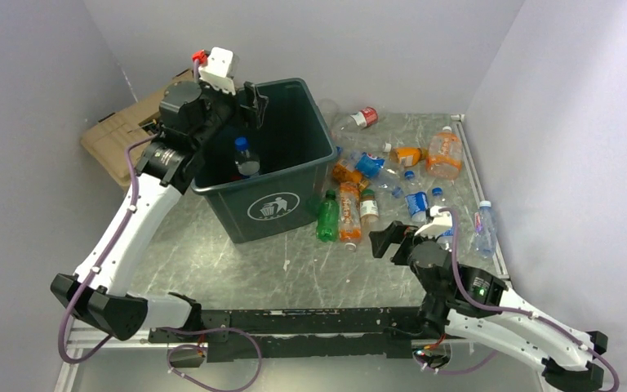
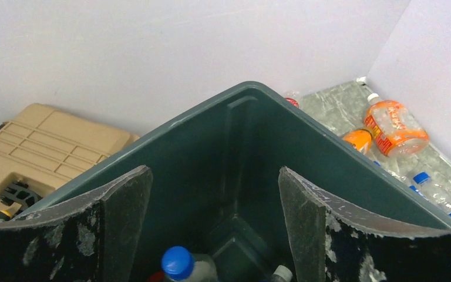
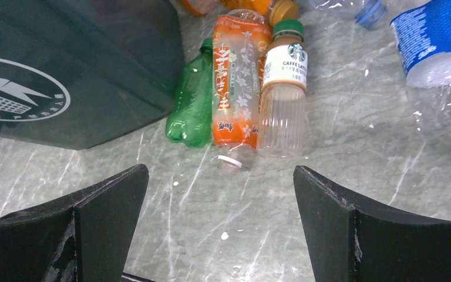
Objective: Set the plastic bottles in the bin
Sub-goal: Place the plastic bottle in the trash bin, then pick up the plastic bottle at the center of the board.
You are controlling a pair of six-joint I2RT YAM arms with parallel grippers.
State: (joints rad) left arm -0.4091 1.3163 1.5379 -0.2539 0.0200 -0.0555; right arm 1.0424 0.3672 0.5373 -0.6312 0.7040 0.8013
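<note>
The dark green bin (image 1: 220, 214) stands at the middle left, and a blue-capped bottle (image 1: 245, 157) lies inside it. My left gripper (image 1: 249, 102) hangs open and empty over the bin's back left rim. In the left wrist view, its jaws (image 2: 214, 176) frame the bin's inside and the blue cap (image 2: 178, 262). My right gripper (image 1: 384, 241) is open and empty, low over the table. Just beyond it (image 3: 220, 176) lie a green bottle (image 3: 192, 103), an orange-labelled bottle (image 3: 235, 82) and a clear Starbucks bottle (image 3: 283, 94). Several more bottles lie scattered to the right of the bin.
A tan ribbed case (image 1: 118, 135) sits behind the bin at the left wall. A large orange bottle (image 1: 444, 155) and a red-labelled bottle (image 1: 359, 120) lie at the back. A Pepsi bottle (image 3: 440, 53) lies at the right. Walls close in on three sides.
</note>
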